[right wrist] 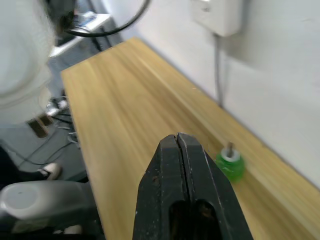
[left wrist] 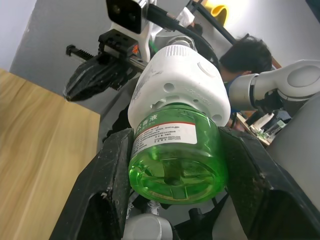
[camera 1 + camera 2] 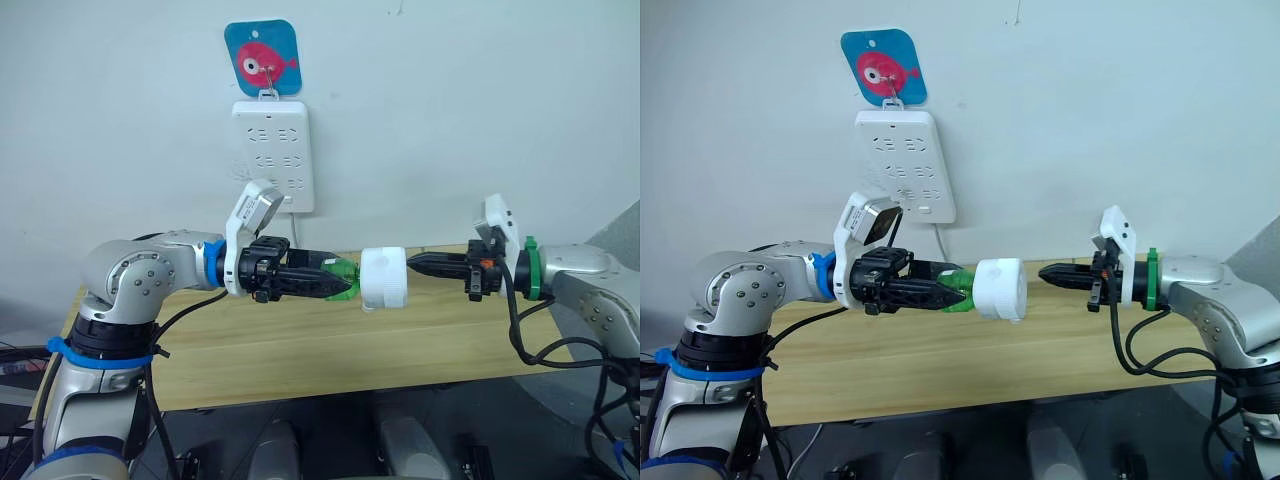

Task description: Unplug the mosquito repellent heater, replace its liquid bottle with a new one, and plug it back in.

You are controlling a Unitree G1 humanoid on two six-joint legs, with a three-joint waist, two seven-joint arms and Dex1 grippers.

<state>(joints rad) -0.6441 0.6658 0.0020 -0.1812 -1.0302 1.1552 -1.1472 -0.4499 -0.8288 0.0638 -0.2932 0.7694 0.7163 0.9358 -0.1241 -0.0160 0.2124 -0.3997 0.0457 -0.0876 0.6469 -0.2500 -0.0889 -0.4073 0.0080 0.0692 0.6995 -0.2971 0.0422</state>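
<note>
We saw the left gripper closed around a green liquid bottle, its two black fingers pressed against the bottle's opposite sides. The mosquito repellent heater sat on the far end of that bottle, so bottle and heater were held together in the air above the wooden table, over its middle and toward the back edge. The heater was unplugged and well apart from the white power strip hanging on the wall under a blue fish hook plate.

The right gripper pointed at the heater from the opposite side, its fingertips just beside the heater's domed face; we could not tell whether they touched it. Its fingers were pressed together with nothing between them.

In the right wrist view, a second green bottle stood upright on the table near the back edge, by the wall.
</note>
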